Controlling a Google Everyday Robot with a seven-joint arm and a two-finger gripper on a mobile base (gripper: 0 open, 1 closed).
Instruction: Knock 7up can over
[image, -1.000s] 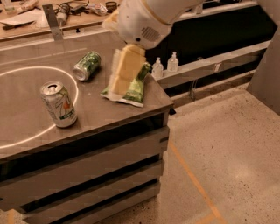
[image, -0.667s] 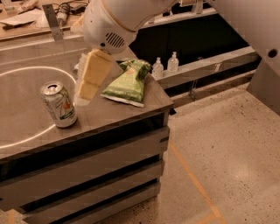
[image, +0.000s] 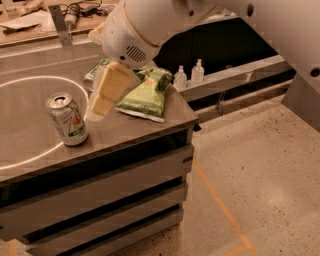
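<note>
The pale yellow two-finger gripper (image: 102, 103) hangs from a bulky white robot arm (image: 142, 27) that reaches in from the upper right. It points down and to the left over the tabletop. Whether it is open or closed cannot be told from this angle. Its tip is just to the right of the pale silver-white 7up can with green markings (image: 67, 120) and near the can's upper half, with a small gap between them. The can stands upright on the grey table (image: 30, 145), close to the front edge, on a thin white circle line (image: 20, 80) marked on the surface.

To the right of the gripper, a green snack bag (image: 148, 93) lies flat near the table's right corner. Behind the gripper, a dark-green can (image: 96, 71) lies on its side, partly hidden. Beyond the table, two small clear bottles (image: 189, 75) stand on a grey ledge (image: 235, 80). An orange line (image: 220, 207) crosses the speckled floor (image: 260, 170).
</note>
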